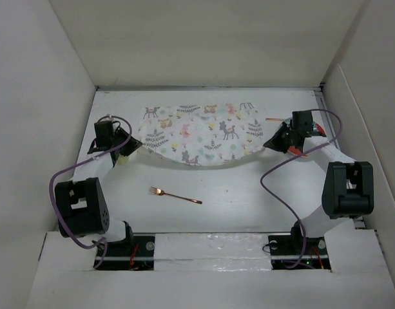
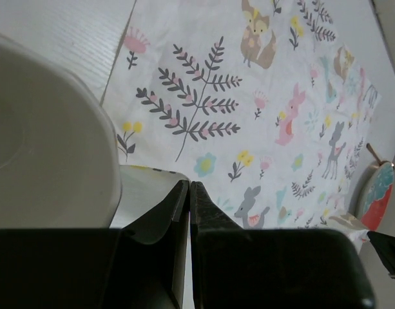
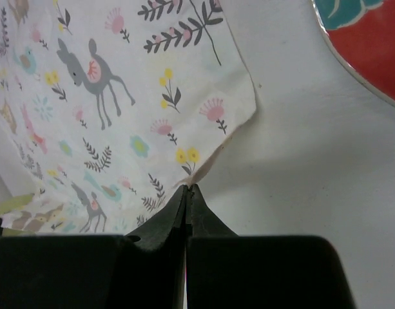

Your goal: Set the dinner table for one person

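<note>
- Dinner table (image 1: pixel 249 203): the plain white tabletop extends under and around the placemat (image 1: pixel 200 135) on every side. Bare surface shows nearer than the placemat's near edge, and white panel walls stand beyond it.
- Placemat: white cloth printed with deer, foxes, rabbits and leafy sprigs, lying across the far half of the tabletop. Its near edge bows in a curve between the two held ends.
- Left gripper (image 2: pixel 189 188): at the placemat's left end, with its dark fingers pressed together and pinching the cloth at its edge.
- Right gripper (image 3: pixel 186 190): at the placemat's right end, fingers likewise pressed together. They pinch the cloth's edge just beside its near right corner, which casts a shadow on the tabletop.
- Fork (image 1: pixel 176 195): copper-coloured, lying flat on the bare tabletop nearer than the placemat's near edge. It sits apart from the cloth, with its tines pointing left.
- Plate (image 3: pixel 371 45): red with a teal pattern and a pale rim, just off the placemat's right end. The right arm partly covers it in the overhead view.
- White vessel (image 2: pixel 49 141): a rounded white wall just beside the placemat's left end, close to the left fingers.
- Copper-coloured handle (image 1: pixel 274 119): a thin piece off the placemat's far right corner; its type cannot be told.
</note>
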`<state>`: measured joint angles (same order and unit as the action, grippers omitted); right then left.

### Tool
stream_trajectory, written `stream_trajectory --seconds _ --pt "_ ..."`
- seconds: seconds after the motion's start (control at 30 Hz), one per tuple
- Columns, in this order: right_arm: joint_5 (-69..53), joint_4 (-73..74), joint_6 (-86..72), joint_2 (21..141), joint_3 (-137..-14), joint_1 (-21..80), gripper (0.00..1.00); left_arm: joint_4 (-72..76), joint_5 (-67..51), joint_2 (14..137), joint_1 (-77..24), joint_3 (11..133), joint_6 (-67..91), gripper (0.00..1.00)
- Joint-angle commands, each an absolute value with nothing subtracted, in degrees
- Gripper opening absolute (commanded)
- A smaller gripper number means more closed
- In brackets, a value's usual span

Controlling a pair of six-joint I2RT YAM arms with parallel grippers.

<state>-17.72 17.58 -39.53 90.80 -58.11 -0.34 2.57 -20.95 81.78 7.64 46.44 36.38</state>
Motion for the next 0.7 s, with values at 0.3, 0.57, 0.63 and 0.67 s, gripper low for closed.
stream_trajectory --seconds 0.3,0.57,0.63,0.67 --pt "-16.0 19.0 -35.7 78.1 -42.4 -1.1 0.0 -4.6 -13.0 74.9 5.3 41.3 28.7 0.0" --pt "-14.6 22.1 -34.3 72.4 -38.4 -2.2 0.0 -7.6 -11.7 72.8 5.3 41.0 28.0 0.0" --pt "-14.2 22.5 -34.1 72.6 -38.4 -2.2 0.0 -8.7 -11.8 72.1 5.3 40.6 27.8 0.0" --pt "-14.2 22.5 -34.0 72.7 -38.4 -2.7 0.0 -9.0 -11.6 71.4 5.3 40.5 27.7 0.0"
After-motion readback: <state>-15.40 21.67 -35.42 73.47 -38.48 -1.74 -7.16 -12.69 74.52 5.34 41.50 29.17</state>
